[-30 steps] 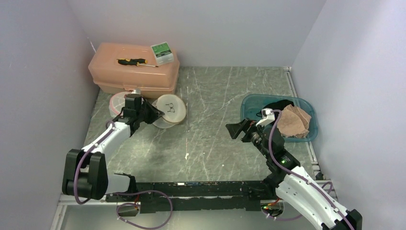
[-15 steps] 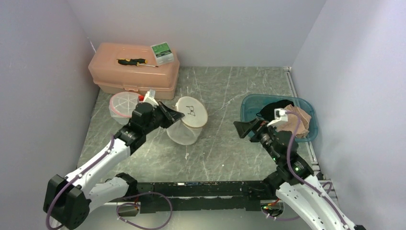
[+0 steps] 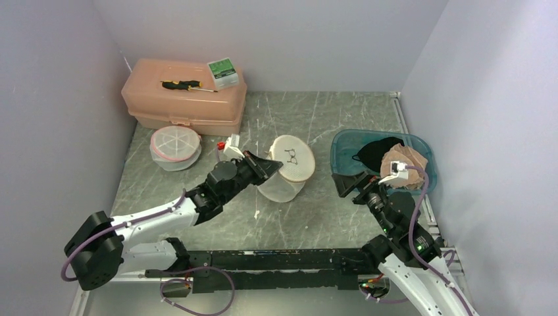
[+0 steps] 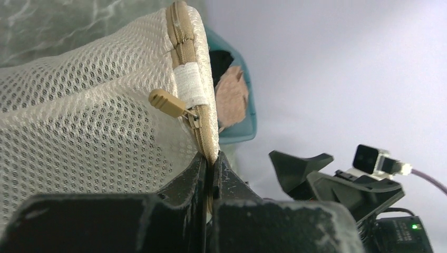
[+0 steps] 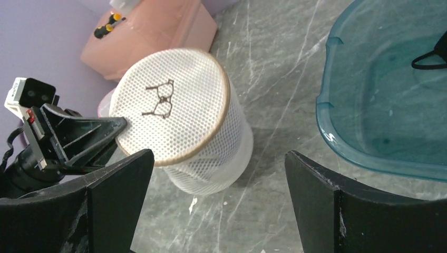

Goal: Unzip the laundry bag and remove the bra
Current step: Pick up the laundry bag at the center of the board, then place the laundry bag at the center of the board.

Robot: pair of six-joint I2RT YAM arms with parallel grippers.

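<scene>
A grey marbled table (image 3: 329, 118) sits between lilac walls. From above, the mesh laundry bag (image 3: 286, 174) stands tilted mid-table with the left gripper (image 3: 263, 168) at its rim, and the right gripper (image 3: 352, 184) hangs beside a teal basin (image 3: 342, 148).

The left wrist view shows the jaws pinched tight on the bag's zipped edge, just below the tan zipper pull (image 4: 166, 101).

In the right wrist view the jaws are spread wide and hold nothing, framing the bag. Whether the bra is inside cannot be told.

On table (image 3: 316, 118): laundry bag (image 3: 284, 178) centre, basin (image 3: 343, 146) right, box (image 3: 177, 105) behind-left.
</scene>
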